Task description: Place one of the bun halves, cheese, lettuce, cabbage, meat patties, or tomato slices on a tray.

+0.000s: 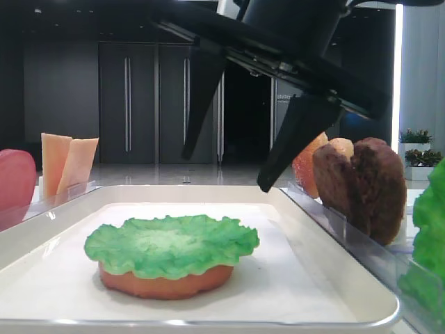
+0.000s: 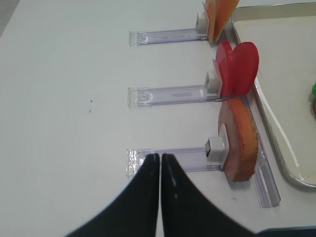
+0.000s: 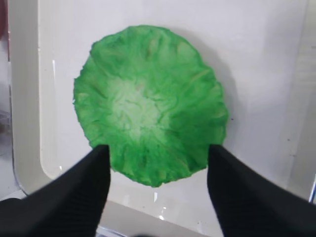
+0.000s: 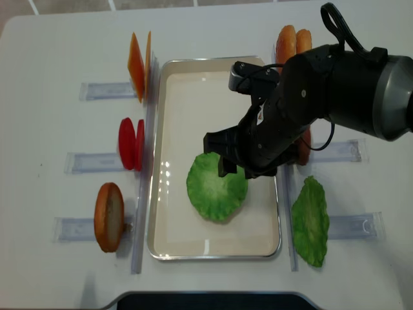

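A green lettuce (image 1: 172, 245) leaf lies flat on a bun half (image 1: 165, 280) near the middle of the white tray (image 4: 166, 245). The right gripper (image 3: 158, 170) hovers just above it, jaws spread wide and released, touching nothing. The left gripper (image 2: 160, 160) sits over the bare worktop (image 2: 64, 74) left of the tray, jaws clenched together on nothing, near another bun half (image 2: 239, 140) standing upright in a clear holder (image 2: 170, 160).

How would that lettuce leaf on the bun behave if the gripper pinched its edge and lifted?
The lettuce looks thin and ruffled, so it would probably flop rather than stay flat. Its rim overhangs the bun half beneath, so an edge pinch seems feasible. It appears light, and may slide off if pushed.
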Robot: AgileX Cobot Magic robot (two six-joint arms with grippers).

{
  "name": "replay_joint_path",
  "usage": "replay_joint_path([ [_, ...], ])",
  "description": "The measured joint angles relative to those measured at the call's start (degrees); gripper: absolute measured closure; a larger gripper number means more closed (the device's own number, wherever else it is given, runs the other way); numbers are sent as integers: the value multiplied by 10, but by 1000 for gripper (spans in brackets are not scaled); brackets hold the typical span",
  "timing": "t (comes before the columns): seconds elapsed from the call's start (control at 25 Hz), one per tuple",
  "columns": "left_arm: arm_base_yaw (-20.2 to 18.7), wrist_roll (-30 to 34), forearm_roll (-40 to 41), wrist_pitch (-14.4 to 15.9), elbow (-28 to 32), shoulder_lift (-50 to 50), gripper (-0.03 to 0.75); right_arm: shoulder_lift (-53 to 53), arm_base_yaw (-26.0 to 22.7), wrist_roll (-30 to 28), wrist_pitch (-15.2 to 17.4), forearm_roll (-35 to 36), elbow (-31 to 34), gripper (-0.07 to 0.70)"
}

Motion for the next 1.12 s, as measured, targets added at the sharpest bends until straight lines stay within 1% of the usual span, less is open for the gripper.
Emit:
replay_joint_path([
  [0.24,0,0,0,0,0,0,715,0,0,8,6,-8,0,92],
  [0.32,0,0,0,0,0,0,715,0,0,14,7,-10,0,71],
  [0.44,0,0,0,0,0,0,715,0,0,22,10,-13,0,58],
  [0.76,0,0,0,0,0,0,715,-18,0,48,35,-28,-1,55],
  [0.8,0,0,0,0,0,0,715,-22,0,55,42,-35,-3,55],
  [1.0,0,0,0,0,0,0,715,-34,0,89,99,-84,-34,55],
  [1.12,0,0,0,0,0,0,715,-46,0,94,120,-102,-53,55],
])
